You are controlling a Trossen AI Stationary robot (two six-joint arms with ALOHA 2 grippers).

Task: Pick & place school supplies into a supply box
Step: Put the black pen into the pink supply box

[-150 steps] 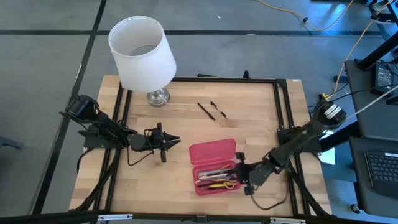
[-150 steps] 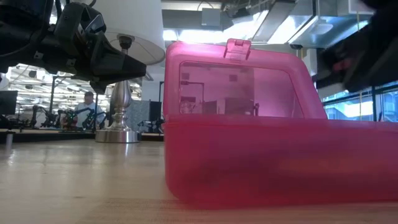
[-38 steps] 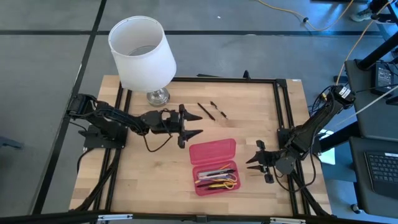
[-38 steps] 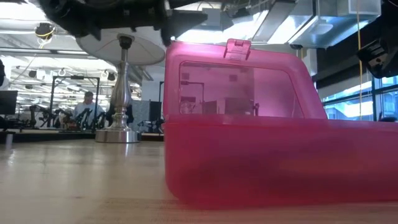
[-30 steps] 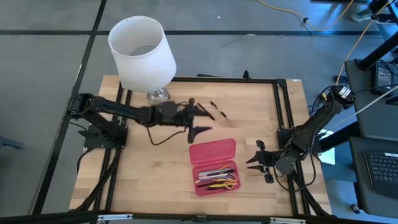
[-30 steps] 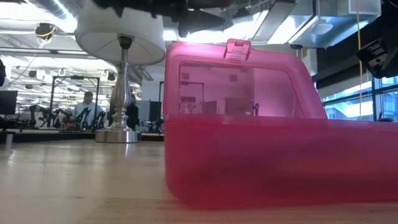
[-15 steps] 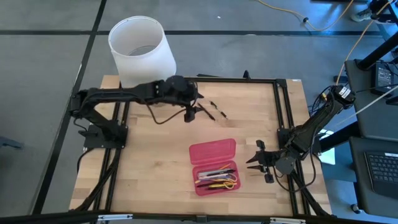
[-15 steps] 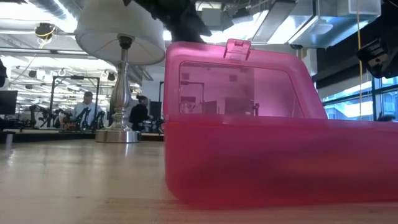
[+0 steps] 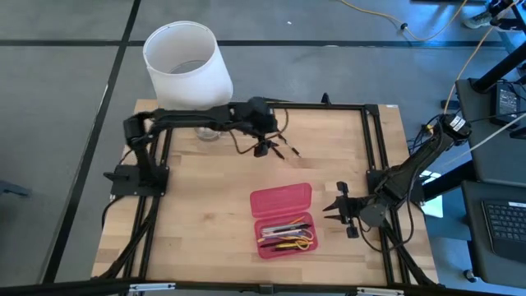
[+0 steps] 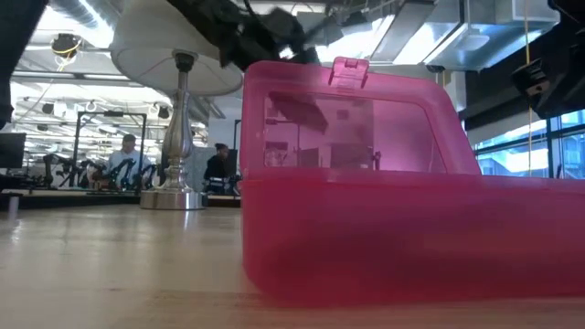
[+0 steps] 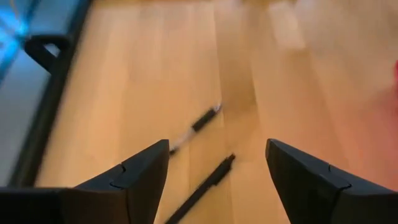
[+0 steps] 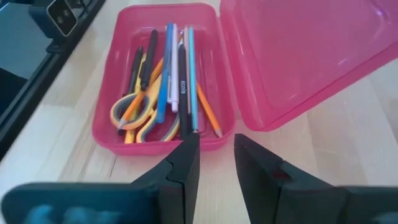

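Note:
Two thin black pens [image 9: 279, 147] lie side by side on the wooden table toward its far edge; the left wrist view shows them too [image 11: 200, 186]. My left gripper [image 9: 263, 149] hangs open well above them, one finger on each side [image 11: 216, 149], touching neither. The pink supply box [image 9: 283, 218] lies open nearer the front, its lid [image 12: 298, 56] tipped back. Its tray [image 12: 112, 134] holds several pens, pencils and yellow-handled scissors [image 12: 132, 115]. My right gripper [image 9: 340, 210] waits to the right of the box, open, with nothing between its fingers [image 12: 216, 158].
A lamp with a white shade [image 9: 187, 70] stands on its silver base [image 10: 174, 196] at the table's far left corner, close to my left arm. A black frame [image 9: 366, 148] runs along the table's edges. People show in the room behind [image 10: 128, 155].
My left gripper has swung to the right and toward the table's far edge and tipped to point down over the two black pens, staying open. My right gripper has drawn back from the box.

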